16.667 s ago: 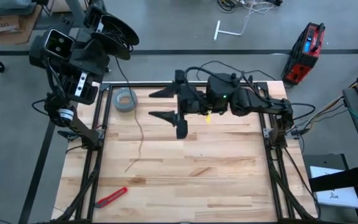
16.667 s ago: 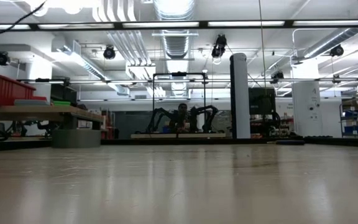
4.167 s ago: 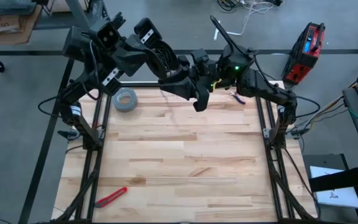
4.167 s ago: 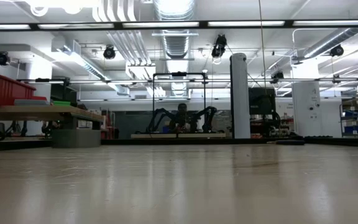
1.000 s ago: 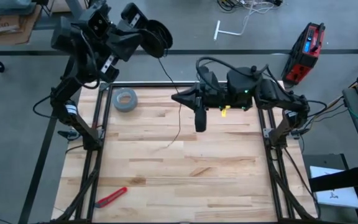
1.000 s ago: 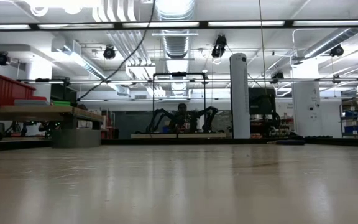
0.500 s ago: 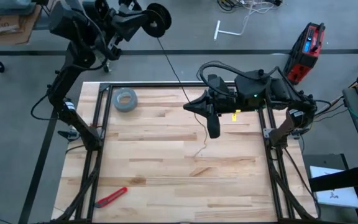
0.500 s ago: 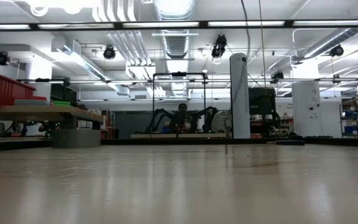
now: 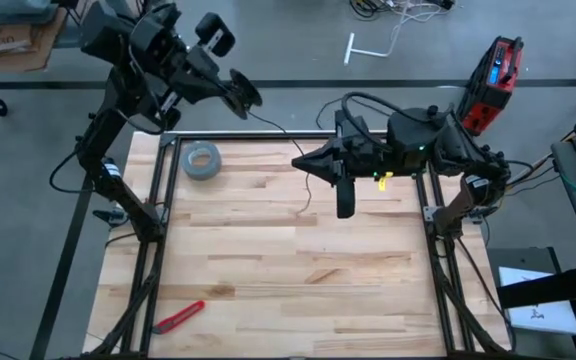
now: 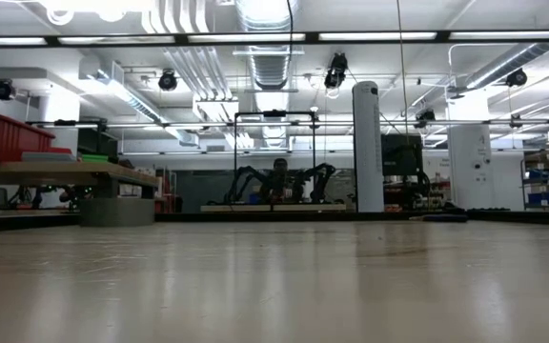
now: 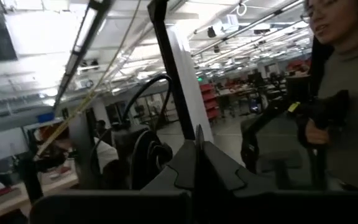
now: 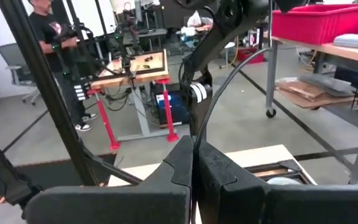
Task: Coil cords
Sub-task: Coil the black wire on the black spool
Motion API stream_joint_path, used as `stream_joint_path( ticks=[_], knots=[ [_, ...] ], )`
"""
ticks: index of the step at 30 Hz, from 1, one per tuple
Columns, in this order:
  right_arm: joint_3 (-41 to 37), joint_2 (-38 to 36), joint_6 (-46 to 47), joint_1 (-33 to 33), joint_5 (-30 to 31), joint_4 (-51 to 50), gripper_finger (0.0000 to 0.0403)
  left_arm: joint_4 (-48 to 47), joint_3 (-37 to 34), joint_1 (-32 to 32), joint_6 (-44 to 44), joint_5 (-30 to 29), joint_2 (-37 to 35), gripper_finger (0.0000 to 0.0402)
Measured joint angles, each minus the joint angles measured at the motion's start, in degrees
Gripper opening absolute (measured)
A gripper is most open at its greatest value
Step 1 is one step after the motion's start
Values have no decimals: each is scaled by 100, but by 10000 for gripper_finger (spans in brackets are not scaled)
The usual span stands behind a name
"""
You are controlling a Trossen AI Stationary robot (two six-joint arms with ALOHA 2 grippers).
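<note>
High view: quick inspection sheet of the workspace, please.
Surface: wooden table, mostly bare.
Job's things: thin black cord runs from the reel to the right gripper, its tail hanging onto the table.
Clutter: grey tape roll at the far left corner; red cutter at the near left edge.
Grippers: left gripper raised beyond the table, shut on the reel; right gripper over the far middle, shut on the cord.
Cables: arm cable looped above the right arm.
Surroundings: red case on the floor; person nearby.

The tape roll (image 9: 201, 160) lies on the table (image 9: 268, 280) at its far-left corner — the box cutter (image 9: 179, 317) near-left, well apart.
</note>
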Motion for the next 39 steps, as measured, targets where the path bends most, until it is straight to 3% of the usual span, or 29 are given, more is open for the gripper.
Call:
stream_joint_path(
  ticks=[4,7,11,15,18,29,39],
  knots=[
    [0,0,-169,-14,2,41,0,-156,0,2,-303,142,0,2],
    [0,-3,-473,-13,2,352,0,-913,0,0,-175,54,-2,2],
    [0,-84,-605,-12,-13,431,0,-2240,-1,2,364,-700,11,5],
    [-2,-138,-592,-13,-38,388,0,-3192,0,-6,303,-1665,22,6],
    [0,-168,-499,-13,-67,210,0,-3638,-2,-66,265,-1731,45,6],
    [0,-188,-216,-124,-152,-326,0,-3814,-145,-177,-43,-1709,83,8],
    [0,-188,505,-503,-216,-734,0,-3715,-819,-179,-9,-1433,79,9]
  ],
)
